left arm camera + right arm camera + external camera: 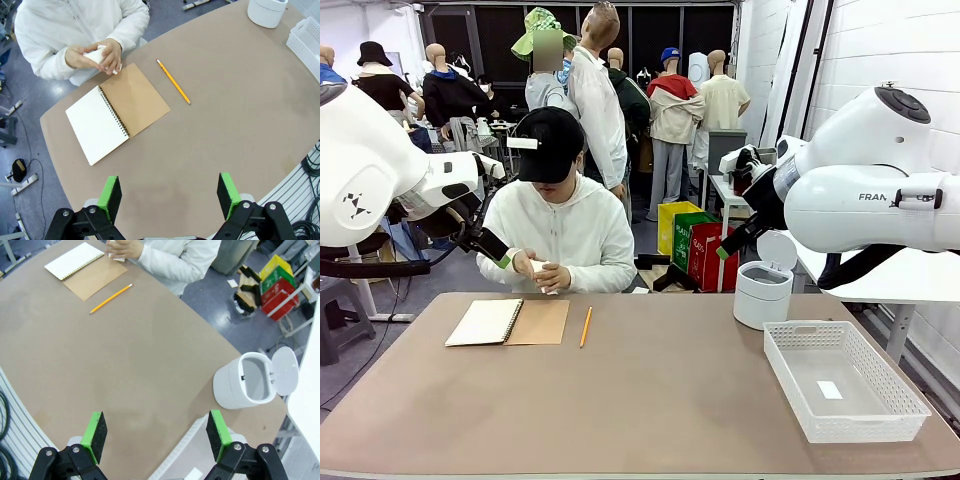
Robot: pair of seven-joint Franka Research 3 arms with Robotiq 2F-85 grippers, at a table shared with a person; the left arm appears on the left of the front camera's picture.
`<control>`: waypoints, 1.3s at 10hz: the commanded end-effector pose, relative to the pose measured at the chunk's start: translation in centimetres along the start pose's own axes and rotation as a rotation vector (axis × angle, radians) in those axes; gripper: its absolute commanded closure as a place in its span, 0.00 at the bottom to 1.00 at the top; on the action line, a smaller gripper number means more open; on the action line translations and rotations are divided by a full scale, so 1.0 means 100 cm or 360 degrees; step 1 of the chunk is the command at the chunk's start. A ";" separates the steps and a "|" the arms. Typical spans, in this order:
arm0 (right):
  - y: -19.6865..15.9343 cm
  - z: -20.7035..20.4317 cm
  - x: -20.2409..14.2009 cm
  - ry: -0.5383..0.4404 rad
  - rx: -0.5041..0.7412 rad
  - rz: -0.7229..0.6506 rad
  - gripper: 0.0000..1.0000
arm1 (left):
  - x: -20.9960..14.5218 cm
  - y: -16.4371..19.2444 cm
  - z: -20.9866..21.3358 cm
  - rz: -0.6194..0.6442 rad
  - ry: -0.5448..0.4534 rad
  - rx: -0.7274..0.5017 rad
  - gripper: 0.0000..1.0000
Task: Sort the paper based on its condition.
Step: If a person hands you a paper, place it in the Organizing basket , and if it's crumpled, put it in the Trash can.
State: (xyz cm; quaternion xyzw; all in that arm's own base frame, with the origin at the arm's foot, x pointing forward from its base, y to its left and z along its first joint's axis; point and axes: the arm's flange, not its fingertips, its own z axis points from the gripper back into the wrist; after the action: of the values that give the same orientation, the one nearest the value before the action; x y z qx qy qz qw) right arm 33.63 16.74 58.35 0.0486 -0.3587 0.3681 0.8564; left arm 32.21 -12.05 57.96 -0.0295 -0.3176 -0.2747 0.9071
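Pre-sort: person works the paper [94,53] in both hands.
Aloft and released, left end effector [170,192] and right end effector [157,432]; next probably means receiving it, then choosing bin [226,388] or basket [865,425].

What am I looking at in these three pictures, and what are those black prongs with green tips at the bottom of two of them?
Two white robot arms share a table with a person. The front picture is taken from between the arms, looking across at the person. The other two come from cameras on the arms' wrists. The prongs are each arm's own two-finger claw: the left gripper and the right gripper, both open, empty and above the table. On the table lie an open spiral notebook, a pencil, a white bin with its lid up and a white basket. The person's hands hold a small piece of white paper.
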 end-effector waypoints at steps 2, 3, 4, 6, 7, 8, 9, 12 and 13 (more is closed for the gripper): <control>0.000 -0.001 0.000 -0.0001 0.0007 -0.0003 0.00 | 0.000 0.000 -0.001 0.0004 -0.0003 -0.0001 0.00; 0.000 -0.001 0.000 -0.0001 0.0007 -0.0003 0.00 | 0.000 0.000 -0.001 0.0004 -0.0003 -0.0001 0.00; 0.000 -0.001 0.000 -0.0001 0.0007 -0.0003 0.00 | 0.000 0.000 -0.001 0.0004 -0.0003 -0.0001 0.00; 0.000 -0.001 0.000 -0.0001 0.0007 -0.0003 0.00 | 0.000 0.000 -0.001 0.0004 -0.0003 -0.0001 0.00; 0.000 -0.001 0.000 -0.0001 0.0007 -0.0003 0.00 | 0.000 0.000 -0.001 0.0004 -0.0003 -0.0001 0.00; 0.000 -0.001 0.000 -0.0001 0.0007 -0.0003 0.00 | 0.000 0.000 -0.001 0.0004 -0.0003 -0.0001 0.00; 0.000 -0.001 0.000 -0.0001 0.0007 -0.0003 0.00 | 0.000 0.000 -0.001 0.0004 -0.0003 -0.0001 0.00; 0.000 -0.001 0.000 -0.0001 0.0007 -0.0003 0.00 | 0.000 0.000 -0.001 0.0004 -0.0003 -0.0001 0.00; 0.000 -0.001 0.000 -0.0001 0.0007 -0.0003 0.00 | 0.000 0.000 -0.001 0.0004 -0.0003 -0.0001 0.00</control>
State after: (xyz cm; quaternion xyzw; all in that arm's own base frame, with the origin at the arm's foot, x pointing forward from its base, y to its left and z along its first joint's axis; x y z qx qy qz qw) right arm 33.63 16.74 58.35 0.0487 -0.3587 0.3681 0.8564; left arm 32.21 -12.05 57.96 -0.0295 -0.3176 -0.2747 0.9071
